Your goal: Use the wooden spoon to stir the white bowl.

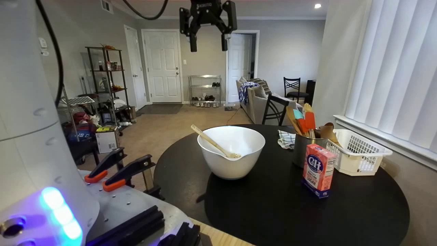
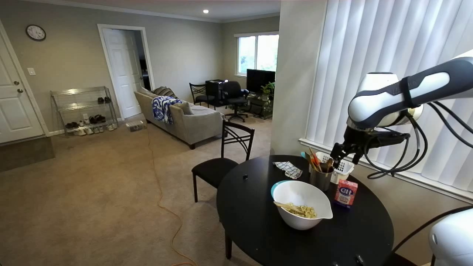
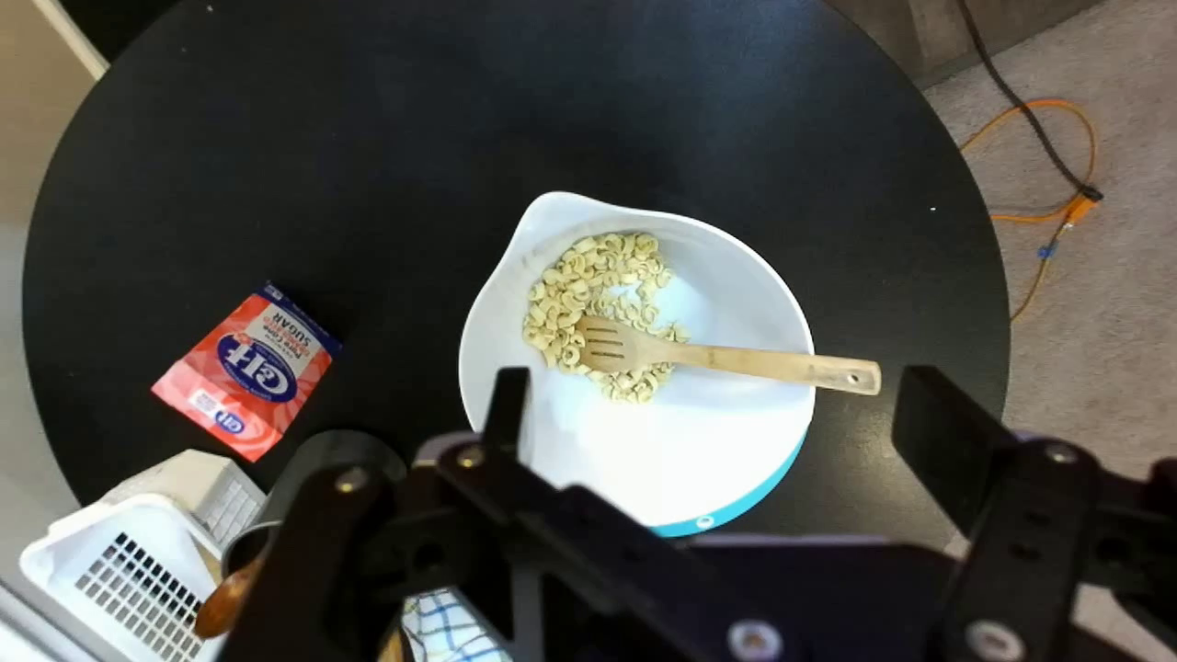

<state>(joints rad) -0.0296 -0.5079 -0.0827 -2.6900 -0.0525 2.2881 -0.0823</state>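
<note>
My pincer [image 1: 209, 47] hangs high over the table [image 1: 273, 212], jaws spread wide, nothing between them. Below, in the wrist view: wooden spoon [image 3: 736, 359], slotted head down in the pasta [image 3: 559, 303] inside the white bowl [image 3: 736, 299], handle slanting up across the rim, its end jutting past. I judge it light, stiff, hard to break; smooth, so apt to roll if nipped loosely. Best hold: square across the handle, near the overhanging end, away from the pasta. Bowl looks light too; pressing its wall might skid it. Handle end points to the nearer table edge. Sugar box [image 3: 253, 368] stands on the opposite side, metal canister [image 1: 299, 149] and white basket [image 1: 355, 164] bunched near it. Most room for a swing: the spout's side.
</note>
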